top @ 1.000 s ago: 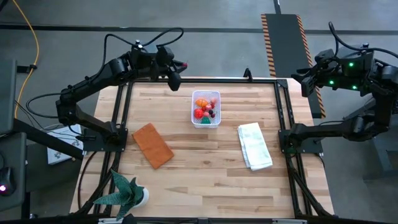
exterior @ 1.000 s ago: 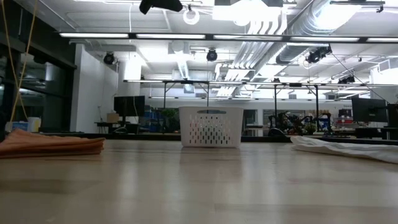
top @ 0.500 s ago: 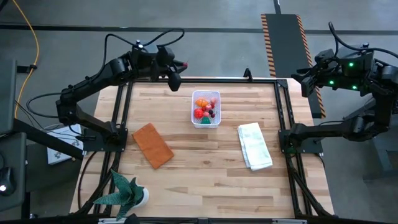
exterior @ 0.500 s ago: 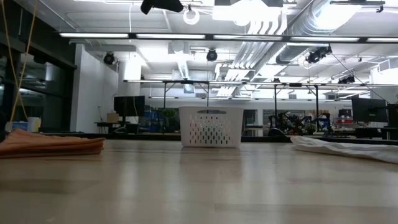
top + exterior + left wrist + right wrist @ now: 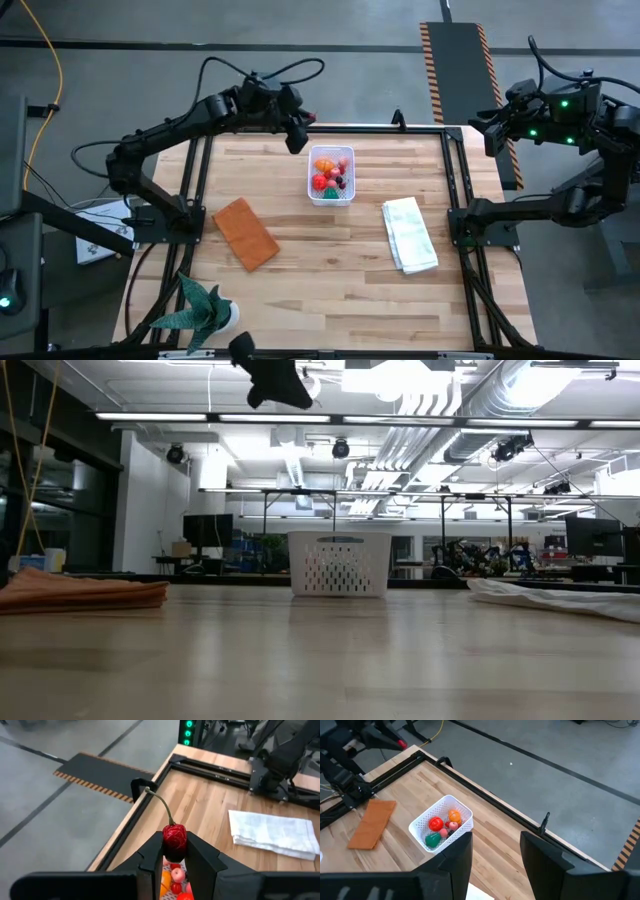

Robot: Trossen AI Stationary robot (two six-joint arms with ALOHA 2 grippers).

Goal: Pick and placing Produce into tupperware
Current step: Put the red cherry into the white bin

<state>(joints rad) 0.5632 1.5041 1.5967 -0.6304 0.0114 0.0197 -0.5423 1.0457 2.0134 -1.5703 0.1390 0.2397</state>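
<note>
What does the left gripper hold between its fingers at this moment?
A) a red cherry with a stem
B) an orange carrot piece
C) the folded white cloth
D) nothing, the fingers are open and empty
A: in the left wrist view the left gripper is shut on a red cherry, its thin stem pointing up, above the white tub that holds other produce.

In the high view the tupperware [image 5: 331, 176] sits upper centre with the produce [image 5: 329, 174] in it, a flat mat [image 5: 245, 233] lower left, a folded cloth [image 5: 409, 234] lower right, and a plant [image 5: 201, 306] at bottom left.
</note>
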